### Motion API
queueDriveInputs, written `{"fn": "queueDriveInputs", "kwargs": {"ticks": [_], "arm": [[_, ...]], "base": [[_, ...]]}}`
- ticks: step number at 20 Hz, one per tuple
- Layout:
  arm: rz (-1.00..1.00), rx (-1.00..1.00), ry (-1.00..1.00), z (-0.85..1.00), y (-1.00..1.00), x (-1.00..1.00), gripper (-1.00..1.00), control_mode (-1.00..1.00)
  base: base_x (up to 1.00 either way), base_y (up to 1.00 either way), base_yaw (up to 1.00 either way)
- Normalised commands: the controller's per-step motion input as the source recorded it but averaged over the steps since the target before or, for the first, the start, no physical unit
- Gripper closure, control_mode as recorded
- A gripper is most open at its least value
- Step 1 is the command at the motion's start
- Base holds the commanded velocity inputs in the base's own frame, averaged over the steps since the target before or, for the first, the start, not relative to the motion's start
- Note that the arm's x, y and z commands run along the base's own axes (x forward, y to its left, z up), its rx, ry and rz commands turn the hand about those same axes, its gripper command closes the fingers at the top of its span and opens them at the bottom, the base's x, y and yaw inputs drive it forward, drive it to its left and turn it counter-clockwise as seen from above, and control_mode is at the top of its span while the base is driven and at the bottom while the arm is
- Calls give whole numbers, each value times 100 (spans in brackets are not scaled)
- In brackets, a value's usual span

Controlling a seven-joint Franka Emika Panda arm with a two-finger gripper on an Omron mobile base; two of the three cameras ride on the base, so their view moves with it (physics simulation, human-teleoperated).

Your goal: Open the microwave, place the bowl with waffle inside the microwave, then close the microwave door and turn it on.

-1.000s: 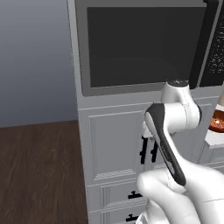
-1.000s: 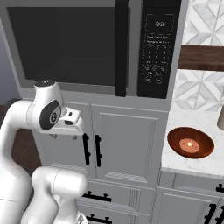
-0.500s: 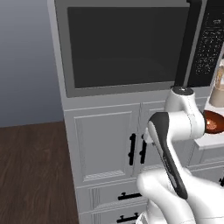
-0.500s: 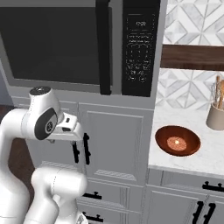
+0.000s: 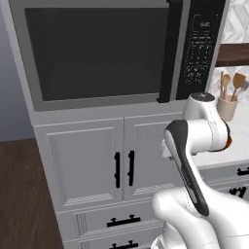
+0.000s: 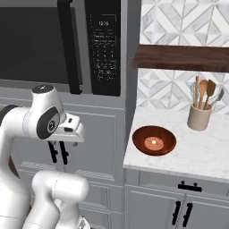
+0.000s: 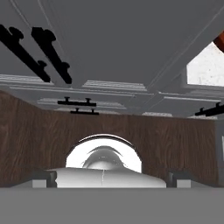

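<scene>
One arm folded low | pincer wide apart, facing cabinet doors

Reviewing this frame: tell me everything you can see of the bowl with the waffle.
The bowl with waffle is a shallow, round, glossy reddish-brown dish that looks glazed. It sits upright on the white marbled counter, close to the counter's left edge beside the grey cabinet that houses the microwave. A small round tan waffle lies flat at its centre. Nothing touches it except the counter; the beige utensil cup stands apart, behind and to its right. A sliver of its rim also shows in the hand view.
</scene>
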Motion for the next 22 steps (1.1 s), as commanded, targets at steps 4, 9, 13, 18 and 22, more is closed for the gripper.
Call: {"fn": "queueDriveInputs", "kwargs": {"ticks": [4, 9, 13, 18, 22], "arm": [[0, 0, 0, 0, 0, 0, -100, 100], [0, 0, 0, 0, 0, 0, -100, 100], [0, 0, 0, 0, 0, 0, -100, 100], [0, 0, 0, 0, 0, 0, -100, 100], [0, 0, 0, 0, 0, 0, -100, 100]], "base": [[-9, -51, 2], [-13, -53, 5], [-13, -49, 6], [-8, -28, 14], [-6, -14, 25]]}}
